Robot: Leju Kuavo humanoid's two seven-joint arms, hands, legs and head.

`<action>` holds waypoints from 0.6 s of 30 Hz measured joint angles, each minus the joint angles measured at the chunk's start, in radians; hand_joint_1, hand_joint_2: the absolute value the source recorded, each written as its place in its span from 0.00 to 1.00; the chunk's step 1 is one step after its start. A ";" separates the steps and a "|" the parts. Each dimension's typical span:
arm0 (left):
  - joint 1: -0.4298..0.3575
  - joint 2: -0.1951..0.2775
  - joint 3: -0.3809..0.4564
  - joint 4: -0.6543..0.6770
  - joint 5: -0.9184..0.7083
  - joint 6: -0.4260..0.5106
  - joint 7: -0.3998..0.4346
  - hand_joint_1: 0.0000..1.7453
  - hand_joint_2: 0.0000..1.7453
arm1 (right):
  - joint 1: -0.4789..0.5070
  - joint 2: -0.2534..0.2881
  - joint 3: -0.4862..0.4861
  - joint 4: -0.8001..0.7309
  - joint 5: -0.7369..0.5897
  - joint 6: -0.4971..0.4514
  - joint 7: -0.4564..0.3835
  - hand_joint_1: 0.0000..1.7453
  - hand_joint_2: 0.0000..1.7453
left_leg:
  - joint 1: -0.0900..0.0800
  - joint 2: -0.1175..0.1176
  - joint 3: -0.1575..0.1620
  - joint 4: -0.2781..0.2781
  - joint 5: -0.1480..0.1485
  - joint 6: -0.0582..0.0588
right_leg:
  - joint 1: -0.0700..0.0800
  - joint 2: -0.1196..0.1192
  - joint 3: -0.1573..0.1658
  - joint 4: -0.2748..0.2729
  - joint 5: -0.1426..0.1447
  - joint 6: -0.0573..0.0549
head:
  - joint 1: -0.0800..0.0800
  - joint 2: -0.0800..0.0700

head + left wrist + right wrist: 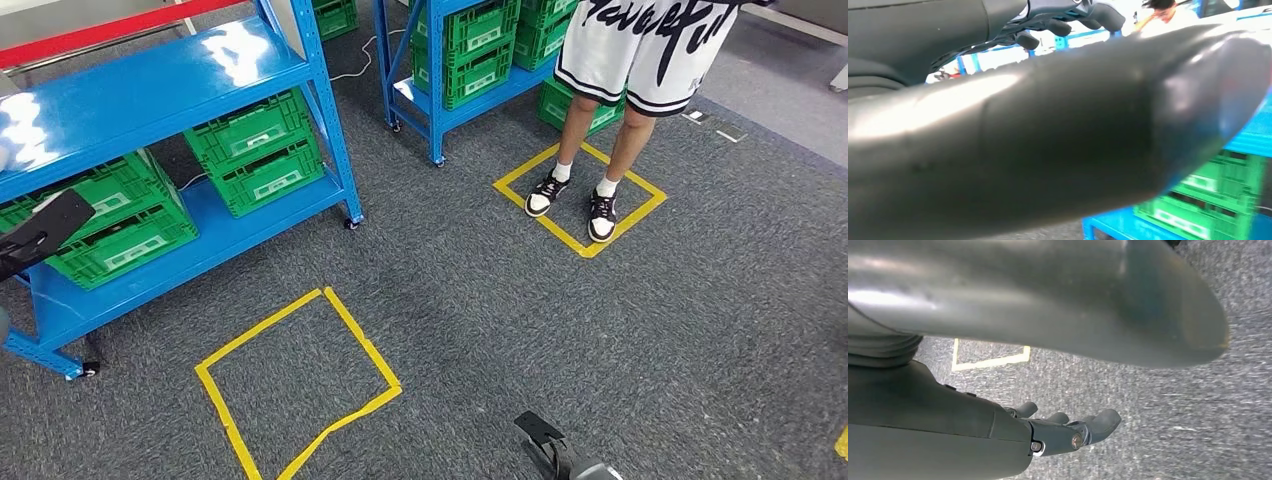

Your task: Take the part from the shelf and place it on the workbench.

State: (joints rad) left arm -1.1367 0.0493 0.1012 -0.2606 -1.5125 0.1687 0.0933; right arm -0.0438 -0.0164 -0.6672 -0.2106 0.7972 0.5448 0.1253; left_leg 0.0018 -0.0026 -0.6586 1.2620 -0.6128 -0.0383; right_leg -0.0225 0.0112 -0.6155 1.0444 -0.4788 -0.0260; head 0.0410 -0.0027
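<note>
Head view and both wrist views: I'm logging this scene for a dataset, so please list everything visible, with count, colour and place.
Shelf racks: two, blue, far left and centre back.
Crates: several, green, on the racks' shelves.
Tape squares: two, yellow, on the grey carpet.
Person: one, black-and-white shorts and shoes, standing in the far tape square.
Left hand: dark, raised beside the left rack, holding nothing.
Right hand: dark, hanging over the carpet, holding nothing.

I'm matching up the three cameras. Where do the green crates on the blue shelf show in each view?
Head view: green crates on the blue shelf, upper left, more at top centre.
Left wrist view: crates in the corner past the left hand.
Right wrist view: no crates.
Landmark shared by the head and right wrist views: yellow tape square on the grey carpet.
</note>
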 joint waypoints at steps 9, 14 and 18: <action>0.016 0.069 0.000 0.004 0.001 -0.001 0.013 0.00 0.00 | 0.003 0.009 0.002 0.004 0.023 -0.006 0.002 0.00 0.00 | -0.026 -0.003 -0.008 -0.242 0.209 0.050 | 0.007 0.010 0.102 -0.014 -0.072 0.020 | -0.007 0.000; 0.013 0.080 -0.001 -0.001 -0.002 -0.003 0.025 0.00 0.00 | -0.009 0.008 0.004 0.004 0.027 0.002 0.004 0.00 0.00 | -0.016 -0.004 0.055 -0.272 0.186 0.070 | 0.009 -0.001 -0.012 0.175 -0.090 0.033 | 0.003 0.000; 0.029 0.084 -0.001 0.001 -0.002 -0.004 0.030 0.00 0.00 | -0.006 0.008 0.007 0.004 0.029 0.004 0.006 0.00 0.00 | -0.013 -0.008 0.105 -0.267 0.138 0.065 | 0.006 -0.002 -0.109 0.201 -0.123 0.047 | 0.008 0.000</action>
State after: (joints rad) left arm -1.1081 0.1332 0.1003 -0.2596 -1.5141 0.1644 0.1229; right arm -0.0499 -0.0084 -0.6601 -0.2064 0.8264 0.5490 0.1308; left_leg -0.0114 -0.0109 -0.5534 0.9951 -0.4752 0.0266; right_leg -0.0166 0.0089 -0.7243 1.2457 -0.6014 0.0206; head 0.0488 -0.0027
